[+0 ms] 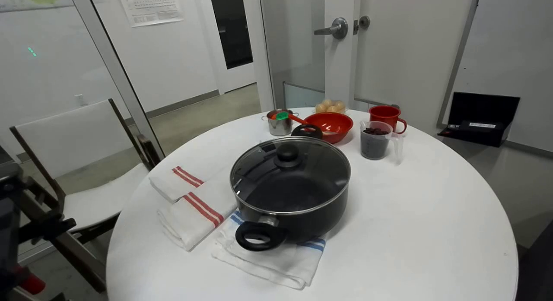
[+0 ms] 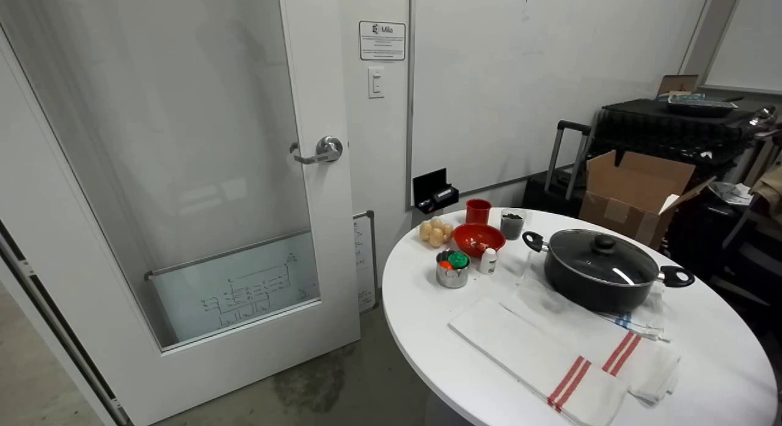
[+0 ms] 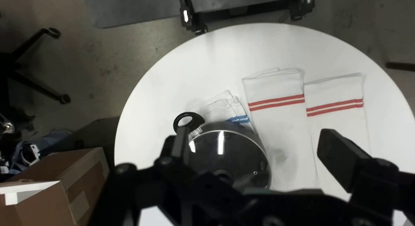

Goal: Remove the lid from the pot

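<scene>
Lid: on the pot, covering its whole mouth, not yet removed; in an exterior view we take its middle as clock centre, twelve at the top.
Glass: see-through, and we judge it stiff, slick, fairly weighty and breakable if it drops or knocks the pot's rim.
Knob: black, rounded, standing up from the lid's middle; we would pinch it low on its sides and lift straight up, level.
Jaws: spread wide, holding nothing; in the wrist view the knob shows between them, a little left of the middle of their gap.
Pot handles: at seven and one o'clock; we should leave both alone.
Blue-striped towel: partly under the pot at six; soft, so the pot might slide if pushed sideways.
Crowded side: the metal cup at twelve, the red bowl at one just beyond the far handle, the measuring cup and red mug at two; we would not swing the lid that way.
Red-striped towels: flat, from eight to nine, low enough to pass over.
Bench: the widest open room runs from three to five, out to a curved edge; we would set the lid well inside it.
</scene>
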Available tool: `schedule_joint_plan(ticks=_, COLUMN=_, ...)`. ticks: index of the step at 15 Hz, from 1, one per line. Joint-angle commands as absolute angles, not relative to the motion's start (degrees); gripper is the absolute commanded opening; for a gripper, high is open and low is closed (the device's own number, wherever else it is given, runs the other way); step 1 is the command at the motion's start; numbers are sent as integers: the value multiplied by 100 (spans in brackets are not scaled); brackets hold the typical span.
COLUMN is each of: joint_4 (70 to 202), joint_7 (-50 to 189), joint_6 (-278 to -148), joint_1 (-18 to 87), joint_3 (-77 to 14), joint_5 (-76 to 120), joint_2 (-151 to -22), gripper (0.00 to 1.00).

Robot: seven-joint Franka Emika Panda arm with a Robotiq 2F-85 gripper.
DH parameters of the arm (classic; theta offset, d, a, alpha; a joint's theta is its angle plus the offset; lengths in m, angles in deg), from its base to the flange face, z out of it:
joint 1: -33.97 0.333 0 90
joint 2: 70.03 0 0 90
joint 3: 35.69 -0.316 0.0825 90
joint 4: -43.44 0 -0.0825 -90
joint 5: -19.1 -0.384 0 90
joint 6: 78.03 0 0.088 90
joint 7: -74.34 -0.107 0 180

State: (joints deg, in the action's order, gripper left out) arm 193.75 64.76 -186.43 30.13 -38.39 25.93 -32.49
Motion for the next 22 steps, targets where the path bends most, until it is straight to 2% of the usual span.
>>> schedule_joint_plan(ticks=1, joint_4=19256, joint_7=6732, joint_6=-19701, joint_1=2829, joint_3=-3614, joint_5=3023, joint_2=-4330, gripper=100)
schedule_joint_plan(ticks=10, joint_4=18605, joint_7=7709, joint_6=-21559, joint_1=2871, joint_3=-3163, joint_5=2616, joint_2=-6908, gripper=100)
schedule_joint_plan(ticks=22, joint_4=16423, joint_7=8330, joint_6=-21582, joint_1=2655, joint_3=-3252, joint_5=2082, joint_2=-9690, gripper=100)
